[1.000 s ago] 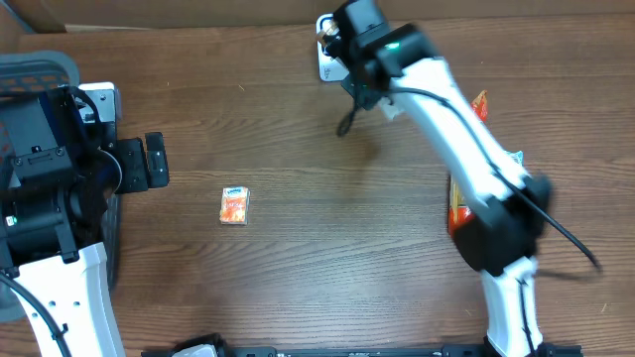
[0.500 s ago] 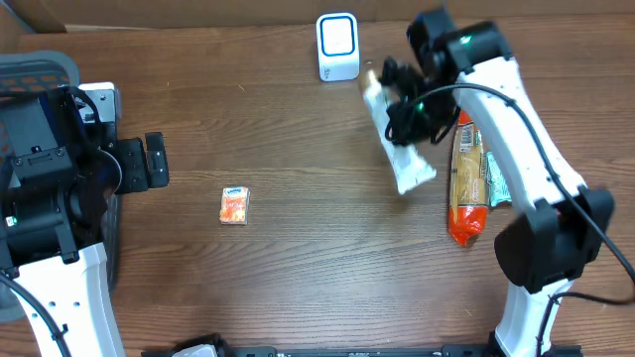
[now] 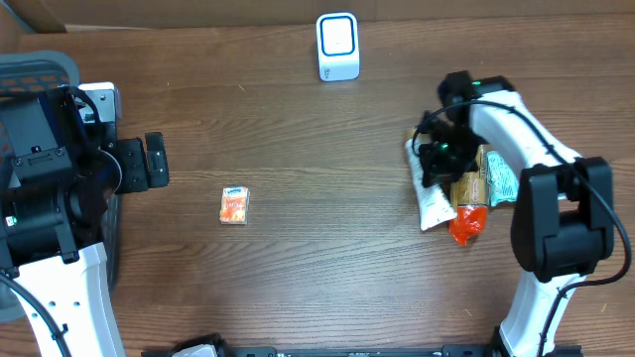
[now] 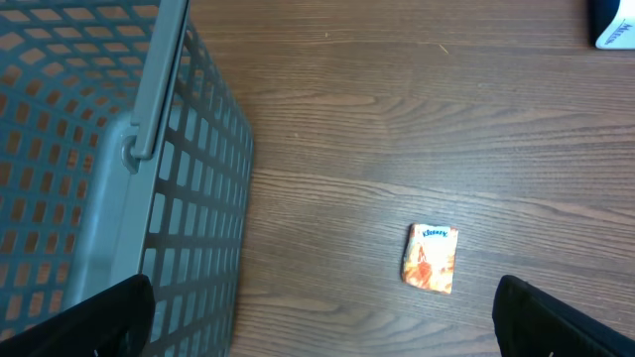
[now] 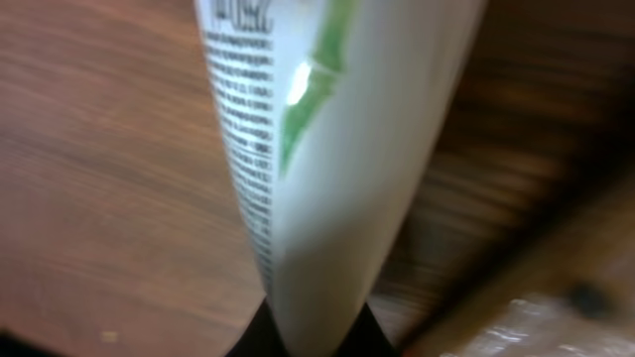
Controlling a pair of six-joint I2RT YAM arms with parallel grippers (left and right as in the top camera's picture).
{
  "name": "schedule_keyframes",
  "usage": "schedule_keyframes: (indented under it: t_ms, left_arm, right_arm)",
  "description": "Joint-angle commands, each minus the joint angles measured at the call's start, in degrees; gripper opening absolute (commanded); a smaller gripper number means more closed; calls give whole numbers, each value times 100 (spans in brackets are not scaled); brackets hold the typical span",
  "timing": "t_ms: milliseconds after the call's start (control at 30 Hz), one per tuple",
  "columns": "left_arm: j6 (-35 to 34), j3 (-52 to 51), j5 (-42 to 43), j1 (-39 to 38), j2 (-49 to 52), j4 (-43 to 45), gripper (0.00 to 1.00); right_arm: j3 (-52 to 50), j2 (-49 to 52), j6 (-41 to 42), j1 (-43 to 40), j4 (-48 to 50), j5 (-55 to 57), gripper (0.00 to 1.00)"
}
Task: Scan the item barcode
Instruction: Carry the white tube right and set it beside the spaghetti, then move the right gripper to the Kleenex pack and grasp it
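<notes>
Plainly, the white tube (image 5: 317, 149) sits between right jaws.

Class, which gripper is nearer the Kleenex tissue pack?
Left. The left gripper sits left of the Kleenex pack; the right gripper is far to its right, at the white tube.

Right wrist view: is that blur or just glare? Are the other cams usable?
Right wrist: white tube fills the frame, print soft, table behind smeared, one small glint on the tube. Overhead: sharp, evenly lit, tube and right gripper clear. Left wrist: sharp, tissue pack crisp.
</notes>
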Motion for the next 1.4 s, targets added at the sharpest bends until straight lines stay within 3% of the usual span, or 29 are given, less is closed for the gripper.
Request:
schedule_keyframes:
  t_ms: [0,100,167,200,233,400,533,633,767,1067,1367]
  left_arm:
    - [66,79,26,22,9,9,100]
    - [66,79,26,22,9,9,100]
    - [66,79,26,22,9,9,100]
    - [66,79,26,22,9,9,100]
    - [63,79,26,22,9,9,100]
    - [66,79,26,22,9,9,100]
    - [66,79,26,22,9,9,100]
    - [66,79,26,22,9,9,100]
    - [66,79,26,22,9,9,100]
    - [66,79,26,22,9,9,100]
    - [66,79,26,20,9,9,100]
  right_arm:
    - [22,-144,129,-149,-26,184,20]
    - [22,-144,129,-170,-90,304,26]
    - [22,-144,131,-170,-157,420,40]
    - [24,-144,129,-170,-199,439,53]
    - [39,-144,127,-173,-282,446,57]
    - [424,-144,258,-175,-798,411,67]
    - [1204,-146,258,-173,-1390,262,82]
    - [1764,-146,258,-166,-1550,-280,84]
    - [2037,-146,254,-166,-1185,-1375,100]
    - [2026,-144,262,-83,-214,-2946,100]
    - [2026,-144,1609,1375,894,-1375,93]
